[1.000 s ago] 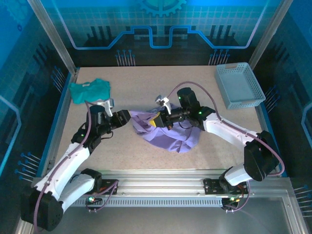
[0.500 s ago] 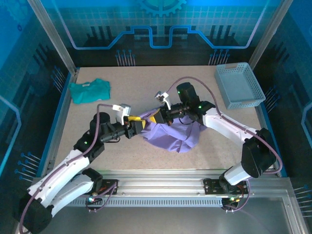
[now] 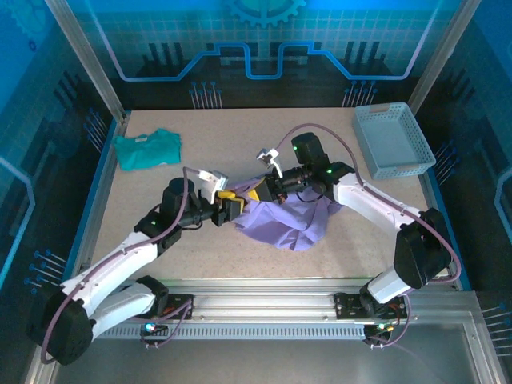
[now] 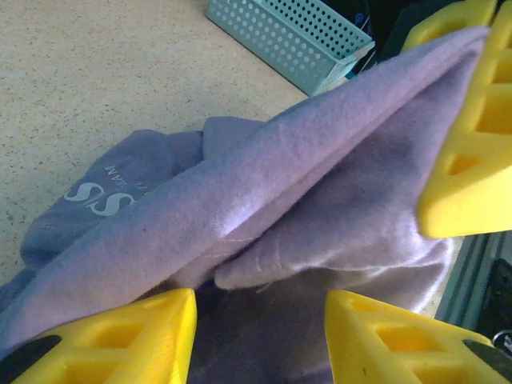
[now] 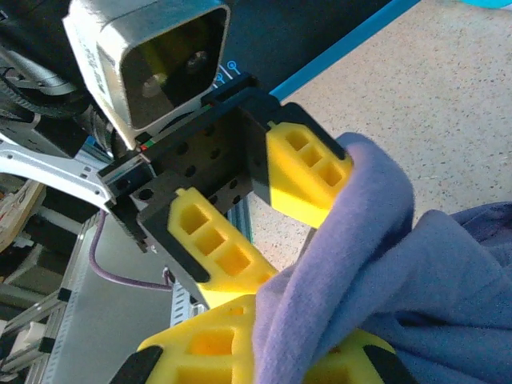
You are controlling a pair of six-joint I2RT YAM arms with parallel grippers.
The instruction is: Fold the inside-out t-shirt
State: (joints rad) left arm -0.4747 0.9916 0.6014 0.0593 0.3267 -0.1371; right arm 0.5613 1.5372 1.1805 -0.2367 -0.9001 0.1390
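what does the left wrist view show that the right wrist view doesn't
Left wrist, not right wrist: white lettering on the t-shirt and the perforated teal basket. Right wrist, not left wrist: the left tool whole, open, with its black body and camera. Both: lavender cloth pinched by the right tool, yellow fingers of both tools, speckled table.

Bright even overhead light; the t-shirt (image 4: 264, 200) looks slightly soft close-up.

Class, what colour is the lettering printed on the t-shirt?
White lettering on the t-shirt; left wrist view.
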